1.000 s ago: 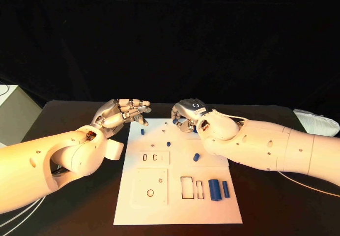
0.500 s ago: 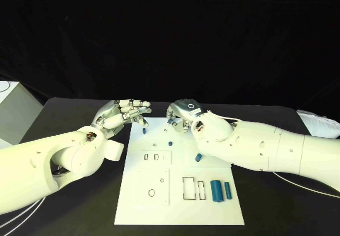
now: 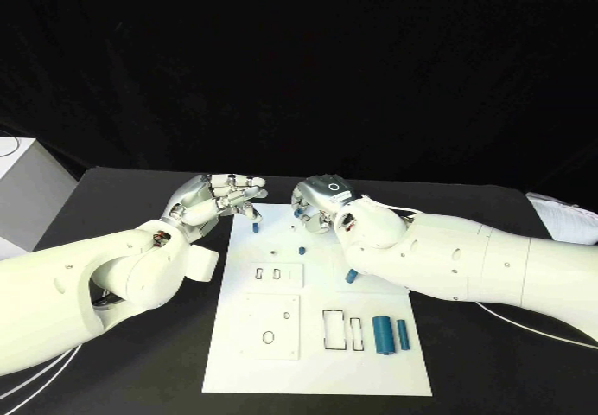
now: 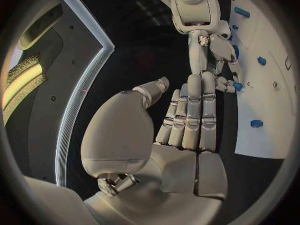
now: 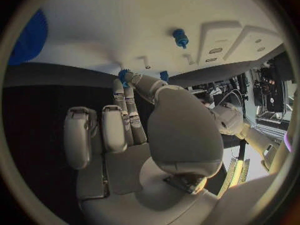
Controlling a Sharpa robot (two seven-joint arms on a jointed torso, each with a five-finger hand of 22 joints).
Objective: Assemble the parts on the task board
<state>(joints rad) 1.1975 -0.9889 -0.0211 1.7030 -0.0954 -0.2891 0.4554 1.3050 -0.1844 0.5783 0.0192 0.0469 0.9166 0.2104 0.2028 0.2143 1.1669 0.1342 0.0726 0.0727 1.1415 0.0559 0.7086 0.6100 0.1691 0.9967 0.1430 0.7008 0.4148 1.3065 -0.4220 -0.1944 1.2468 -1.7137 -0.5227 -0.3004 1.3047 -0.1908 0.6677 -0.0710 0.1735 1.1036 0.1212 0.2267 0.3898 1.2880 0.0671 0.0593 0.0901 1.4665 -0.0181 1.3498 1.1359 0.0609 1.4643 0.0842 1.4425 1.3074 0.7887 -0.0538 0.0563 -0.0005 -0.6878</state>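
Tabletop [image 3: 124, 186]: black, task board [image 3: 374, 363] laid centrally.
Right hand [image 3: 327, 206]: small blue part [image 5: 125, 75] pinched at board's far edge.
Left hand [image 3: 214, 199]: fingers nearly straight, nothing held.
Progress: early; loose blue pieces [image 3: 389, 334] left unplaced.

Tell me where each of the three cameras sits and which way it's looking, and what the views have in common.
Head view: from the robot's head, down at the task board; left hand and right hand reach its far edge.
Left wrist view: behind the left hand, looking past its fingers at the right hand and the board.
Right wrist view: behind the right hand, facing the board.
Shared: board and blue parts.
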